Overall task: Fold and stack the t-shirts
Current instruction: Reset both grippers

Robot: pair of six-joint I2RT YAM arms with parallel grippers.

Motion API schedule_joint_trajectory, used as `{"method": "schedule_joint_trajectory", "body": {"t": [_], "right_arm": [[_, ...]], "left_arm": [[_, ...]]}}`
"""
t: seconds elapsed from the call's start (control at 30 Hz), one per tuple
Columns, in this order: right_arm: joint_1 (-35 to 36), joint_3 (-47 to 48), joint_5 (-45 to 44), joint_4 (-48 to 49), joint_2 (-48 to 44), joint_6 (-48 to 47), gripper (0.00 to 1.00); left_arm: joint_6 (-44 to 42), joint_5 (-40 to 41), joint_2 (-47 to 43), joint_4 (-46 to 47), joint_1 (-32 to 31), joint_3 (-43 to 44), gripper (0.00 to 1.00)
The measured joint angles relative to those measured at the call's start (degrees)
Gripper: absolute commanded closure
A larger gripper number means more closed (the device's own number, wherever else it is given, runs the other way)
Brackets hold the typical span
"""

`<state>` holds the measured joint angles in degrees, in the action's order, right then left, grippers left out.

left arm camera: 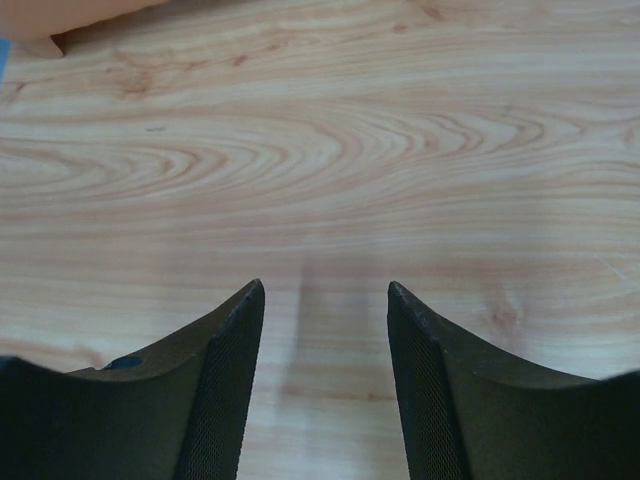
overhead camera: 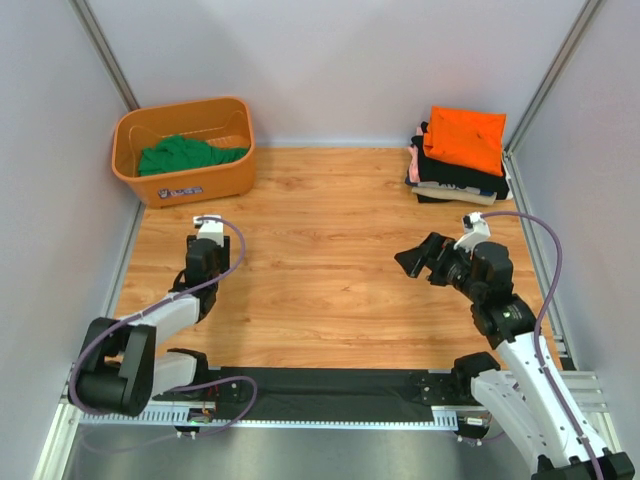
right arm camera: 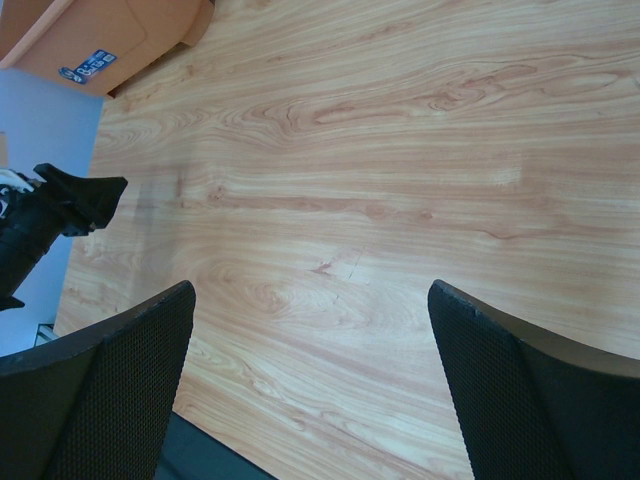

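The left gripper (left arm camera: 325, 290) and right gripper (right arm camera: 310, 290) hang over the desk (overhead camera: 330, 230), jaws apart and holding nothing. The stack (overhead camera: 455, 175), with the orange t-shirt (overhead camera: 466, 135) on top, sits at the far right. The green t-shirt (overhead camera: 185, 155) lies in the basket (overhead camera: 225, 180), so fetching it looks next.

Left arm (overhead camera: 150, 320): lower left of frame, folded low, forearm running up-frame. Left gripper (left arm camera: 322, 290): jaws parted, nothing between them. Right arm (overhead camera: 520, 350): lower right, reaching up-frame, wrist turned left. Right gripper (right arm camera: 311, 290): spread wide (wider than the left one), holding nothing.
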<state>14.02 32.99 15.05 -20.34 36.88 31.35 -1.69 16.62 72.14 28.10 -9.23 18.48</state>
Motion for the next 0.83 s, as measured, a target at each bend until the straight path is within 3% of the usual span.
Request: {"method": "schedule_joint_trajectory", "body": {"t": [0.17,0.3,0.33,0.37,0.63,0.83], "right_arm": [[0.04,-1.33,-0.04,2.54,2.14,-1.07,0.00],[0.04,-4.22,-0.02,5.20,4.17,-0.92,0.00],[0.04,-4.68,0.04,5.44,4.81,-0.72,0.00],[0.04,-4.90,0.15,5.62,5.44,-0.63,0.00],[0.04,-3.93,1.53,5.14,6.99,-0.66,0.00],[0.04,-3.34,-0.11,4.31,2.14,0.63,0.00]], "left_arm": [[-0.20,-7.98,1.46,7.10,6.08,-0.52,0.41],[-0.20,-11.21,1.70,20.33,6.69,-7.17,0.36],[-0.20,-11.50,1.70,20.65,6.67,-8.02,0.14],[-0.37,-11.65,1.79,20.57,6.69,-8.37,0.01],[0.00,-11.10,2.23,23.89,6.71,-8.24,0.00],[0.00,-10.97,2.23,24.20,6.71,-8.24,0.00]]}}
